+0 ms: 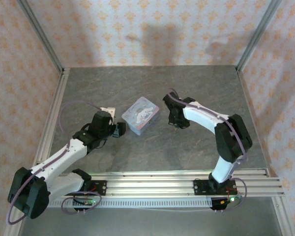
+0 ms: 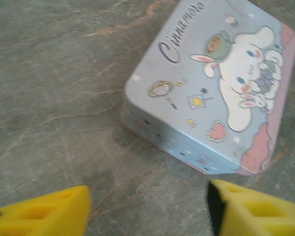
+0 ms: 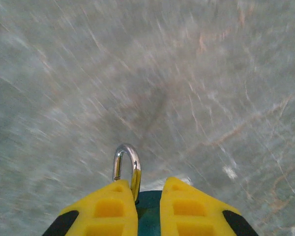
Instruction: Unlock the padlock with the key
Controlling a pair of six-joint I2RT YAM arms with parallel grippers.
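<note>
Between the yellow fingertips of the right gripper (image 3: 150,184) a tiny teal metal padlock (image 3: 148,210) is being pinched over the middle of the grey marbled worktop (image 3: 196,73), while the left gripper (image 2: 147,196) is being held spread, empty, facing a pale-blue cartoon tin (image 2: 211,83); unlocking is being judged done.

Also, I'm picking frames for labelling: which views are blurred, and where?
Right wrist: table streaked with motion blur, while fingers and the padlock between them are sharp. Left wrist: fingers soft, tin print readable. Top: fairly sharp, soft arm shadows on the back wall.
</note>
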